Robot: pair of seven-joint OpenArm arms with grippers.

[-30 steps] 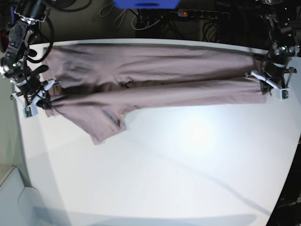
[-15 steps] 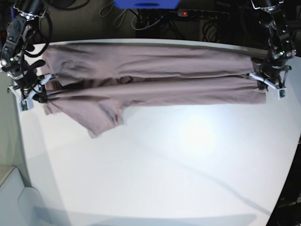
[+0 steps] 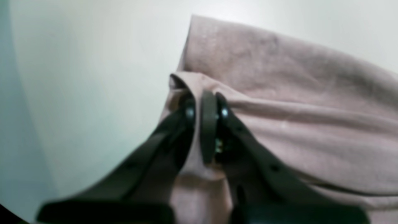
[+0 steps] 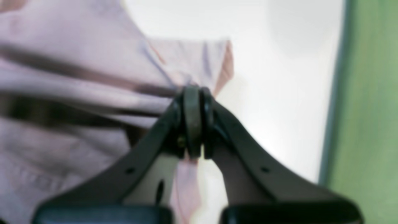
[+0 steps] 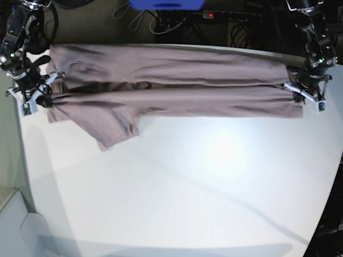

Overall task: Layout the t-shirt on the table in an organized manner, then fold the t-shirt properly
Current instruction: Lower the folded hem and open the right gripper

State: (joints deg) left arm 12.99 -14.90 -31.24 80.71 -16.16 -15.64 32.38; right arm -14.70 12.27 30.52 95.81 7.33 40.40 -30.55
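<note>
The t-shirt (image 5: 171,85) lies stretched in a long band across the far part of the table (image 5: 214,193), running nearly from the left edge to the right edge in the base view. It is doubled over lengthwise: a far layer and a near layer with a dark crease line between them. One sleeve (image 5: 115,128) hangs out toward the near side at the left end, flat on the white top, wrinkled.

Left gripper (image 5: 306,95) (on the base view's right) pinches the shirt's right end. In the left wrist view the left gripper (image 3: 205,107) has its jaws closed tight, with pink cloth bunched between and around the fingers (image 3: 189,112); the fabric (image 3: 295,102) spreads off to the right and the bare table (image 3: 93,77) shows on the left.

Right gripper (image 5: 42,99) (base view's left) clamps the shirt's left end, just beside the table's left edge. In the right wrist view the right gripper (image 4: 194,102) is also fully closed on a fold of cloth, with a corner of the t-shirt (image 4: 77,93) poking out beyond the tips toward the far side. A green strip (image 4: 367,109) runs past the table edge (blurry, cannot tell what it is).

Cables and a power strip (image 5: 230,16) lie on the floor beyond the far edge.
</note>
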